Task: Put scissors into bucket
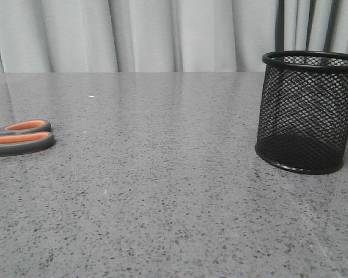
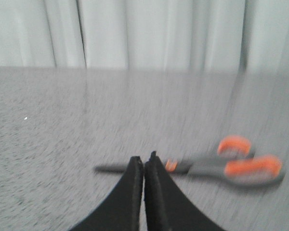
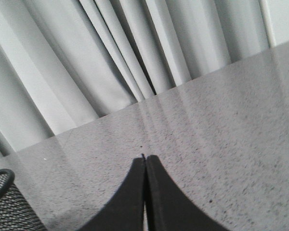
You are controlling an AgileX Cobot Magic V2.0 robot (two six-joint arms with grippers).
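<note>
The scissors (image 1: 20, 138) lie flat at the table's far left edge in the front view, only their grey handles with orange-lined loops showing. In the blurred left wrist view the whole scissors (image 2: 216, 166) lie just beyond my left gripper (image 2: 144, 161), which is shut and empty, its tips in front of the dark blades. The black mesh bucket (image 1: 306, 113) stands upright on the right of the table. A piece of the bucket (image 3: 5, 202) shows at the corner of the right wrist view, beside my right gripper (image 3: 145, 159), shut and empty. Neither gripper appears in the front view.
A grey speckled table (image 1: 162, 191) spreads between scissors and bucket. Pale pleated curtains (image 1: 133, 35) hang along the table's far edge.
</note>
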